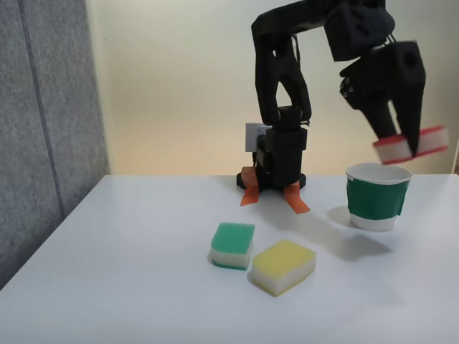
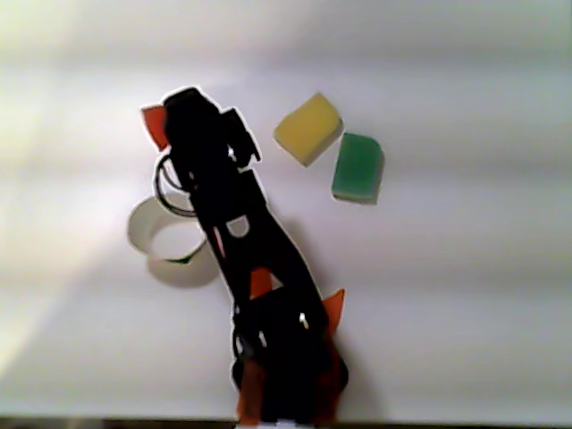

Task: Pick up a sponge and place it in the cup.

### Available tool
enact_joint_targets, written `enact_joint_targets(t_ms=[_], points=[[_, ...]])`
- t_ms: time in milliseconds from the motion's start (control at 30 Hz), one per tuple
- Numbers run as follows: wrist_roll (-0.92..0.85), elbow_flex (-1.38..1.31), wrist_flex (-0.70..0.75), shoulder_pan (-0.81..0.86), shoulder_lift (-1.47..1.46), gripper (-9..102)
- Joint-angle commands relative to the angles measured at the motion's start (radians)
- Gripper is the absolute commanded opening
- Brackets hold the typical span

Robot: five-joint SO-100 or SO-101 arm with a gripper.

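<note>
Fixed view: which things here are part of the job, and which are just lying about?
In the job:
- red sponge, held in the gripper above the cup
- cup, upright on the table

Lying about:
- green sponge
- yellow sponge, beside the green one

In the fixed view the cup (image 1: 378, 198) stands open-mouthed with bare surface (image 1: 129, 272) all round it, and clear air lies between its rim and the sponge (image 1: 412, 144) held above. The green-topped sponge (image 1: 232, 245) and yellow sponge (image 1: 283, 266) sit together well left of it, the arm's base (image 1: 276, 168) behind.
</note>
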Motion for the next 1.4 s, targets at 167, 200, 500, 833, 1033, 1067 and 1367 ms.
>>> enact_joint_targets(t_ms=[167, 200, 500, 833, 1033, 1067, 1367], points=[[0.075, 0.152, 0.020, -0.224, 0.225, 0], [0.078, 0.150, 0.051, -0.241, 0.236, 0], [0.002, 0.069, 0.295, -0.285, 0.209, 0], [0.002, -0.067, 0.390, -0.264, 0.043, 0], [0.071, -0.051, 0.394, -0.295, -0.020, 0], [0.084, -0.040, 0.394, -0.304, -0.020, 0], [0.132, 0.023, 0.446, -0.347, 0.002, 0]])
